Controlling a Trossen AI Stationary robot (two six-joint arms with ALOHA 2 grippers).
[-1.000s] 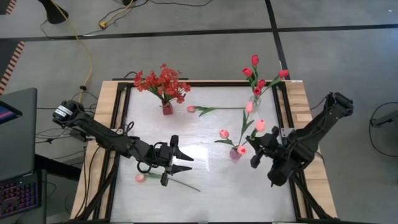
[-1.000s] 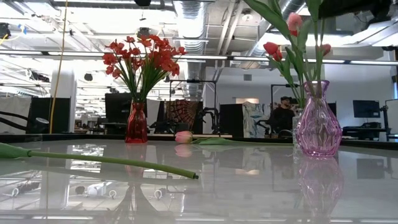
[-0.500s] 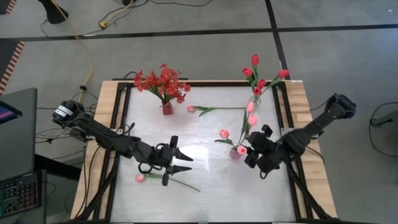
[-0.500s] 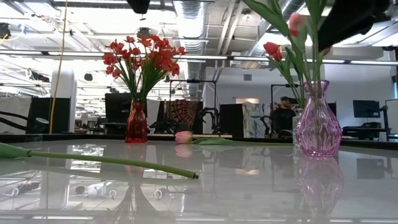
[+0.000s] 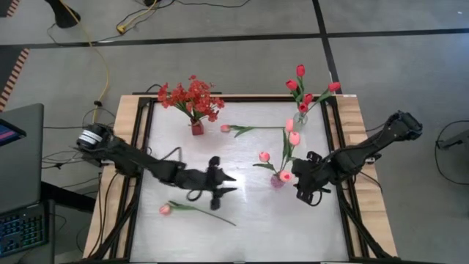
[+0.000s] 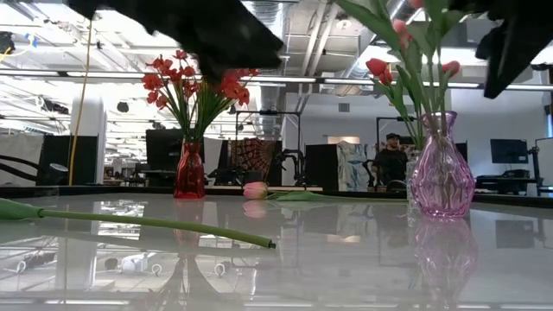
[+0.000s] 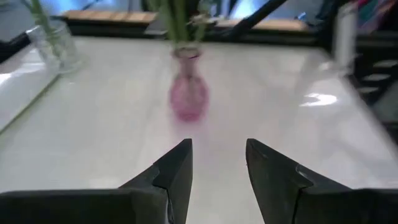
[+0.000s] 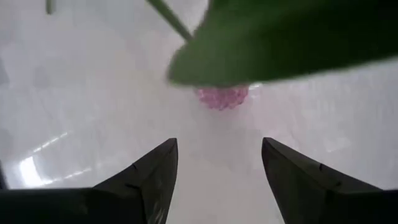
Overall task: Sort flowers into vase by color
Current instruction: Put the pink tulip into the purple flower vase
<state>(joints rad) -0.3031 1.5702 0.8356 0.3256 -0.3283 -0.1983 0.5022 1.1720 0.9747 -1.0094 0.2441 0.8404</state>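
A pink vase (image 5: 277, 180) with pink tulips (image 5: 294, 138) stands right of centre; it also shows as the pink vase (image 7: 188, 94) ahead of my left fingers. My right gripper (image 5: 297, 183) is open just right of that vase, pointing steeply down, with a green leaf (image 8: 292, 43) over the pink vase (image 8: 222, 98). My left gripper (image 5: 231, 185) is open and empty near the middle, pointing toward that vase. One loose pink tulip (image 5: 165, 209) lies at the near left, and another pink tulip (image 5: 226, 128) lies at the far middle.
A red vase (image 5: 196, 127) of red blossoms (image 5: 190, 97) stands at the far left. A clear vase (image 5: 299, 117) of red tulips (image 5: 296, 84) stands at the far right. Bare tabletop (image 5: 242, 158) lies between the vases. A person (image 6: 393, 160) stands in the room beyond.
My left gripper has gone down and toward the table's right, closer to the pink vase. My right gripper has turned about at the wrist and shifted a little toward the vase. The pink tulip head that was beside it now stands upright over the vase, apart from the fingers.
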